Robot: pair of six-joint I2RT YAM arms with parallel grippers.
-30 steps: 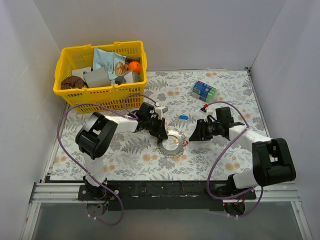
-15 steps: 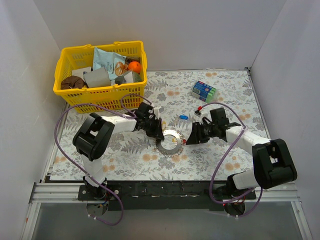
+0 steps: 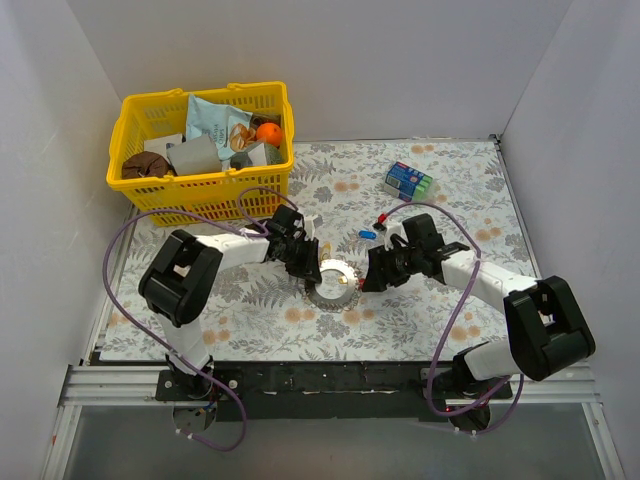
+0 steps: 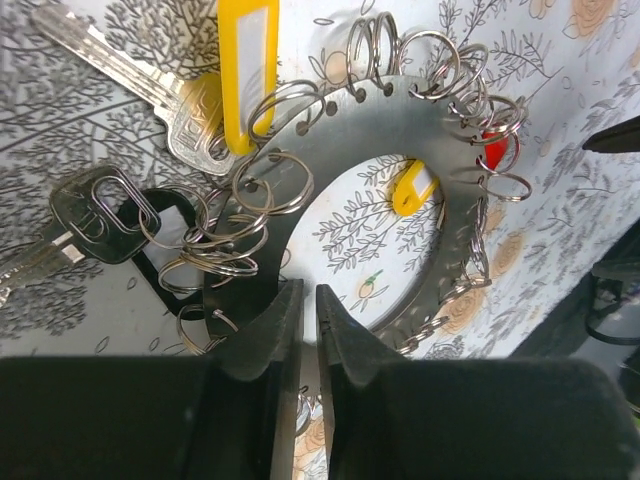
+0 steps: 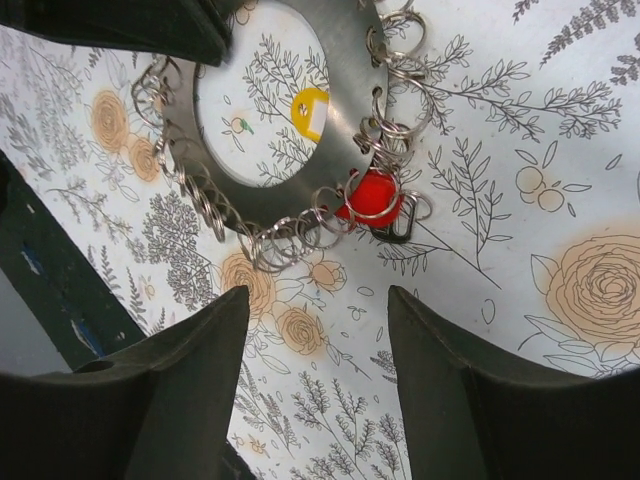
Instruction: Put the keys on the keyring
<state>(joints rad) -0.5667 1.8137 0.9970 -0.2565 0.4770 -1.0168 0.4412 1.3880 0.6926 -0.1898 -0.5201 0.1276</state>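
Left end effector (image 4: 308, 300) was slightly open over the keyring's (image 4: 350, 130) near rim. It looked thin, stiff and slick, flat on the worktop (image 5: 560, 150), so best taken by the edge. Right end effector (image 5: 318, 300) gaped empty, with the light red key (image 5: 372, 195) just ahead.

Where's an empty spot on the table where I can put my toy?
Bare table lies between the yellow basket and the blue-green packet, and along the near edge in front of the keyring. The middle is crowded: left gripper, right gripper and keys bunch there.
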